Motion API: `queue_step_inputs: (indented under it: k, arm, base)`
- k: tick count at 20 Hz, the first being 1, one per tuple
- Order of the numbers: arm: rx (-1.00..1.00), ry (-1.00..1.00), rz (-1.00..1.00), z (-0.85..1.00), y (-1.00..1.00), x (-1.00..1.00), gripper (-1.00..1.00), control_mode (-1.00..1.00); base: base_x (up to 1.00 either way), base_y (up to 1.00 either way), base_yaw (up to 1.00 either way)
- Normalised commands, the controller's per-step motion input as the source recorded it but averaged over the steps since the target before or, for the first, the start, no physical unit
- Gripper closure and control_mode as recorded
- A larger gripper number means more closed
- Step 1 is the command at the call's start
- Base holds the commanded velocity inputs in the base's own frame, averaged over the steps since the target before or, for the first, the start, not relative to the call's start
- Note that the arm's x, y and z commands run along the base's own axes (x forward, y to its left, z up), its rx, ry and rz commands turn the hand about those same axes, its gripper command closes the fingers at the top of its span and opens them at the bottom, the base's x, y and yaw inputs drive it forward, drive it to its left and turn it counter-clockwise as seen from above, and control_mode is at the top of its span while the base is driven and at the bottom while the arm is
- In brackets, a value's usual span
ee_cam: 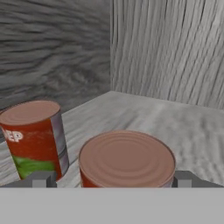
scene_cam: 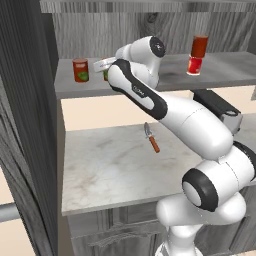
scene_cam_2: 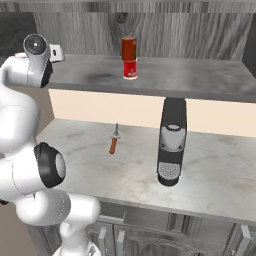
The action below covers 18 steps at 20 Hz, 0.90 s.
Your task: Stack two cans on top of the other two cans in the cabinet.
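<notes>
On the cabinet's grey shelf a red can with a green label stands at the left. Just right of it, a second can is mostly hidden behind my hand. My gripper reaches in over this can. In the hand view the can's brown lid sits between my fingertips, with a gap on the left side, so the gripper is open. The green-label can stands beside it. Far right on the shelf, a dark red can is stacked on a white-banded can.
An orange-handled knife lies on the marble counter below the shelf. A black coffee machine stands at the counter's right. The cabinet's back wall and side panel meet in a corner close behind the cans.
</notes>
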Motion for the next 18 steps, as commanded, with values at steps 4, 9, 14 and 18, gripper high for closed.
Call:
queue_step_inputs:
  k: [4, 9, 14, 18]
  arm:
    - [0.00, 0.00, 0.00, 0.00, 0.00, 0.00, -1.00, -1.00]
    - [0.00, 0.00, 0.00, 0.00, 0.00, 0.00, -1.00, -1.00]
    - [0.00, 0.00, 0.00, 0.00, 0.00, 0.00, -1.00, -1.00]
    - [0.00, 0.00, 0.00, 0.00, 0.00, 0.00, -1.00, -1.00]
  base:
    - [0.00, 0.00, 0.00]
    - [0.00, 0.00, 0.00]
    - [0.00, 0.00, 0.00]
    - [0.00, 0.00, 0.00]
